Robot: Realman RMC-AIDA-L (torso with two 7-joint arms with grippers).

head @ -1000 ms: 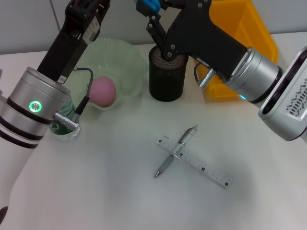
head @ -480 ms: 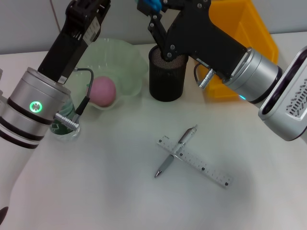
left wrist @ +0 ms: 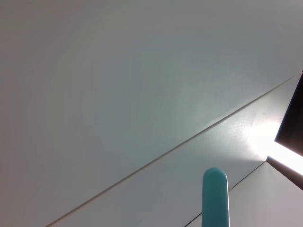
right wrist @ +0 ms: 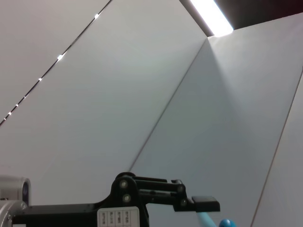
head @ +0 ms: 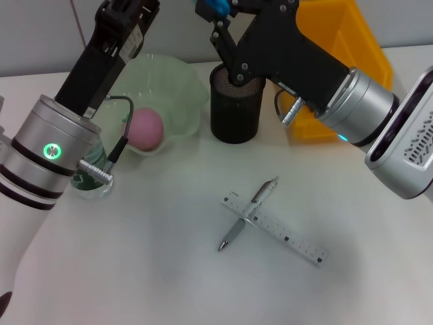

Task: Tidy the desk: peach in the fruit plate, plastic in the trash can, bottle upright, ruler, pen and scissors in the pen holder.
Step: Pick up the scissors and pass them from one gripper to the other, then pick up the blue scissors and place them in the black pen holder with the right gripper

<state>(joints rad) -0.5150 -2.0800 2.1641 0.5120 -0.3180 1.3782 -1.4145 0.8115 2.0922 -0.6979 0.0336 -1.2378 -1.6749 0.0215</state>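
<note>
A pink peach [head: 144,128] lies in the pale green fruit plate [head: 177,81]. The black mesh pen holder [head: 235,103] stands to its right. A clear ruler [head: 281,230] lies flat mid-table, and a silver pen [head: 247,214] lies across it. Only the base of a green bottle [head: 88,180] shows behind my left arm. My left gripper [head: 126,13] is raised above the plate's far edge. My right gripper [head: 215,13] hangs over the pen holder, with something blue at its tip cut off by the frame's top edge.
The yellow trash can [head: 342,40] stands at the back right, behind my right arm. Both wrist views show mostly wall and ceiling. A black gripper [right wrist: 165,198] shows low in the right wrist view.
Both grippers have drifted very slightly to the right. Ruler, pen, peach and holder have not moved.
</note>
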